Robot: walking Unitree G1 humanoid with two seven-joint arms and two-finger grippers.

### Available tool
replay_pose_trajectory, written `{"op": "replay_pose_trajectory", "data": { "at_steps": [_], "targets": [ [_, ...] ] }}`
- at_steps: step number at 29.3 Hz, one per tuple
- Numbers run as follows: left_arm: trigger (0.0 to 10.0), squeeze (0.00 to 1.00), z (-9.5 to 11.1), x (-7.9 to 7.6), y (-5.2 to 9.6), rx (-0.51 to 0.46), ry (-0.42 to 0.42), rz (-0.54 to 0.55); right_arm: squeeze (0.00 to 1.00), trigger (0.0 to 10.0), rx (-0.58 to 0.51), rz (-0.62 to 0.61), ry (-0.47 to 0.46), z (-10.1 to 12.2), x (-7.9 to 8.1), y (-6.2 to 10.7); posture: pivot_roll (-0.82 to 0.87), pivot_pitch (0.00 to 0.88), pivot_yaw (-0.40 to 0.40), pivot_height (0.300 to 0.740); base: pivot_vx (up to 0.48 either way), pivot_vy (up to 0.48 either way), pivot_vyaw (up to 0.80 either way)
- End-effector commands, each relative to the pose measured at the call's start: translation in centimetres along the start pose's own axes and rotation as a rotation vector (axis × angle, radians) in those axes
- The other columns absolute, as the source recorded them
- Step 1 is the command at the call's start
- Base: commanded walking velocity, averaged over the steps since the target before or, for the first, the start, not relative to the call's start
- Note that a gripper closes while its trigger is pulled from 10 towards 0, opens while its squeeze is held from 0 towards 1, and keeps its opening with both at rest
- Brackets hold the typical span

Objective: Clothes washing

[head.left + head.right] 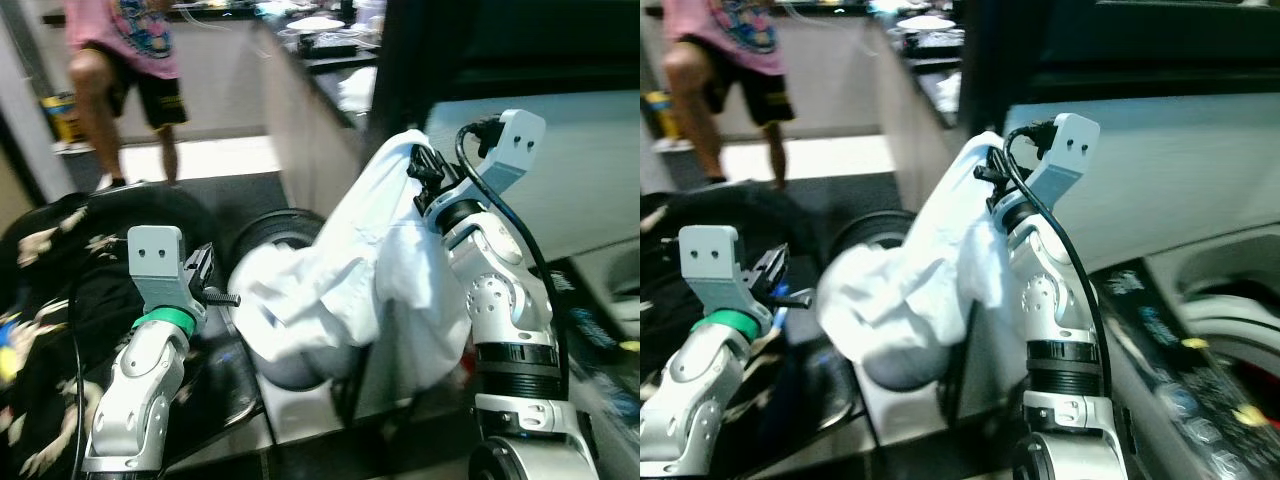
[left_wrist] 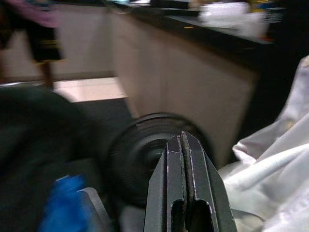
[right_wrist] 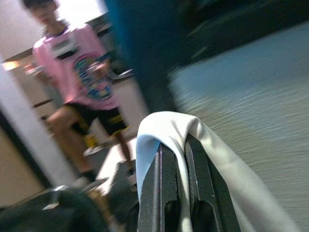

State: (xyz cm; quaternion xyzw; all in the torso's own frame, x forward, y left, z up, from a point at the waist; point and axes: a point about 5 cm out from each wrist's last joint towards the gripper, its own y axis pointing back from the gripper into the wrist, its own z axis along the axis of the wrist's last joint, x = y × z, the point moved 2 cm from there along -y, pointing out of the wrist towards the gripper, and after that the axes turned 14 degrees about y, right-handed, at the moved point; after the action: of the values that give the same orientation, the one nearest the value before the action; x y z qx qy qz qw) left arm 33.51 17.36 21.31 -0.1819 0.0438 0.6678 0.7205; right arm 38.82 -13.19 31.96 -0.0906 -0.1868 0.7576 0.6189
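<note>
- A dark mat (image 1: 225, 195) covers the floor near the robot; a pile of black patterned clothes (image 1: 45, 330) lies at the robot's left, and a round black fan-like object (image 1: 275, 232) sits beside the pile.
- Beyond the mat the floor (image 1: 215, 155) is pale; a person in a pink shirt (image 1: 125, 60) stands on it.
- A long bench (image 1: 320, 100) with a dark top runs away from the robot, carrying blurred white items (image 1: 318, 24).
- A washing machine top (image 1: 1200, 330) lies at the robot's right.
</note>
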Motion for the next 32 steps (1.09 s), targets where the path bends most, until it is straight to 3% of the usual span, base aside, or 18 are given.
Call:
{"op": "replay_pose_trajectory", "data": {
  "at_steps": [1, 3, 12, 19, 20, 25, 32],
  "targets": [
    [10.0, 0.00, -0.1, -0.2, 0.2, 0.012, -0.036, -0.018, 0.00, 10.0, -0.043, -0.016, 0.013, 1.1, -0.1, 0.1, 0.01, 0.042, 0.012, 0.740, 0.000, 0.000, -0.80],
    [10.0, 0.00, -0.2, -1.0, 0.3, 0.021, -0.060, -0.070, 0.00, 10.0, -0.050, -0.024, 0.018, 1.3, -0.1, 0.0, 0.01, 0.041, 0.011, 0.740, 0.000, 0.000, -0.80],
    [10.0, 0.00, -0.4, -1.5, 0.4, 0.030, -0.065, -0.099, 0.00, 10.0, -0.058, -0.030, 0.019, 1.7, 0.0, -0.3, 0.00, 0.038, 0.008, 0.740, 0.000, 0.000, -0.80],
    [10.0, 0.00, 0.1, -1.1, 0.2, 0.012, -0.080, -0.070, 0.00, 10.0, -0.081, -0.037, 0.045, 2.5, 0.0, -0.6, 0.00, 0.037, 0.009, 0.740, 0.000, 0.000, -0.80],
    [10.0, 0.00, 0.3, -0.9, 0.2, 0.006, -0.090, -0.058, 0.00, 10.0, -0.086, -0.041, 0.108, 2.8, 0.0, -0.6, 0.00, 0.038, 0.008, 0.740, 0.000, 0.000, -0.80],
    [10.0, 0.00, 1.1, -0.6, 0.1, -0.008, -0.104, -0.040, 0.00, 10.0, -0.098, -0.048, 0.243, 3.2, -0.1, -0.5, 0.01, 0.040, 0.007, 0.740, 0.000, 0.000, -0.80],
    [10.0, 0.00, 2.0, -0.7, 0.0, -0.031, -0.119, -0.045, 0.00, 10.0, -0.107, -0.062, 0.326, 3.1, -0.1, -0.4, 0.01, 0.038, 0.005, 0.740, 0.000, 0.000, -0.80]
  ]
}}
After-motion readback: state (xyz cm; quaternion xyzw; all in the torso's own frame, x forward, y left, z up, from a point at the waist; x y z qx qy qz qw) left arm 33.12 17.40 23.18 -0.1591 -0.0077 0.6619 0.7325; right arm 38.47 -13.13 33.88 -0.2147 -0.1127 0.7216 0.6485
